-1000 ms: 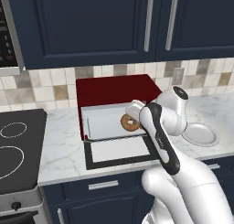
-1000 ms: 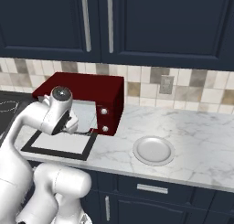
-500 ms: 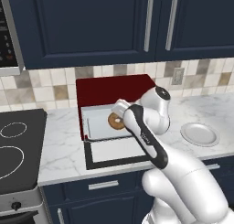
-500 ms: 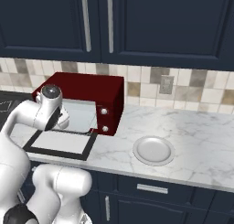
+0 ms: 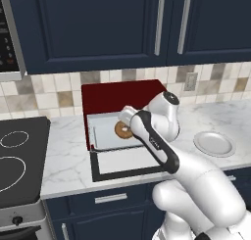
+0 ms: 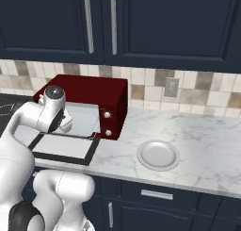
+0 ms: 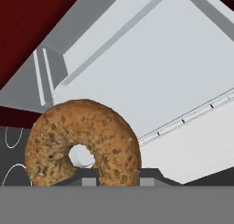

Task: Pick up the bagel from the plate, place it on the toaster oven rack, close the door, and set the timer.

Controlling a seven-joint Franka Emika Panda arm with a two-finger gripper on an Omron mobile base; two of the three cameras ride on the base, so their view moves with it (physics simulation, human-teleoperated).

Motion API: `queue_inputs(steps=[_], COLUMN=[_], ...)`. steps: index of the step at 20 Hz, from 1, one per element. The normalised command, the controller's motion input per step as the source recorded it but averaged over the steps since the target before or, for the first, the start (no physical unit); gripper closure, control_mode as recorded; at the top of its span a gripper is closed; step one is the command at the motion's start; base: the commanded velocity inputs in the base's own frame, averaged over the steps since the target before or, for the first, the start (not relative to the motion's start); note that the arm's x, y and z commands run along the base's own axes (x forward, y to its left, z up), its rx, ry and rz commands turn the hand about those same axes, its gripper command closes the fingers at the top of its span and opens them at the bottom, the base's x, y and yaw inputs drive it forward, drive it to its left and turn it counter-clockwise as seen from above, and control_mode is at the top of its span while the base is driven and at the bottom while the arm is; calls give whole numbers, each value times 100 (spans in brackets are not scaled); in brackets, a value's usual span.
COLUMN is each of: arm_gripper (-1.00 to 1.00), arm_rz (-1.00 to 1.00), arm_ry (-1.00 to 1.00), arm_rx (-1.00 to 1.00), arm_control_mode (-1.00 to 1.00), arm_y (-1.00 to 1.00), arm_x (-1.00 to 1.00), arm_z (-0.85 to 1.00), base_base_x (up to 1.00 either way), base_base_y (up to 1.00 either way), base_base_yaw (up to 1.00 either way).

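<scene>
The bagel (image 5: 122, 132), a golden-brown seeded ring, hangs just above the toaster oven rack (image 5: 105, 136), a light grey tray pulled out of the red toaster oven (image 5: 117, 94). My gripper (image 5: 126, 124) is shut on the bagel from above. In the hand view the bagel (image 7: 82, 143) sits between the two dark fingertips (image 7: 148, 176), with the rack (image 7: 151, 72) below it. The door (image 5: 130, 163) lies open and flat on the counter in front of the oven. To the right, the round plate (image 5: 214, 143) (image 6: 158, 154) has nothing on it.
A black cooktop (image 5: 14, 158) borders the counter on the left. Two knobs (image 6: 107, 124) sit on the oven's right front panel. Dark blue upper cabinets (image 5: 157, 23) hang above. Bare marble counter (image 6: 212, 136) stretches right of the plate.
My arm has carried the bagel leftward, from the oven's right side to over the middle of the rack. Most of the move came in the first half second.
</scene>
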Motion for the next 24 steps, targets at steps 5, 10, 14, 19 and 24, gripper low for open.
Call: queue_inputs(steps=[5,10,14,19,24], arm_gripper=[100,100,100,100,100], arm_rz=[0,0,0,0,0], arm_ry=[6,1,4,7,5], arm_rx=[0,0,0,0,0], arm_control_mode=[-100,-100,-100,-100,-100], arm_y=[0,3,4,0,2], arm_x=[6,29,38,20,17], arm_z=[-20,-10,-18,-34,-25], base_base_x=[0,0,0,0,0], base_base_y=[0,0,0,0,0], base_base_yaw=[0,0,0,0,0])
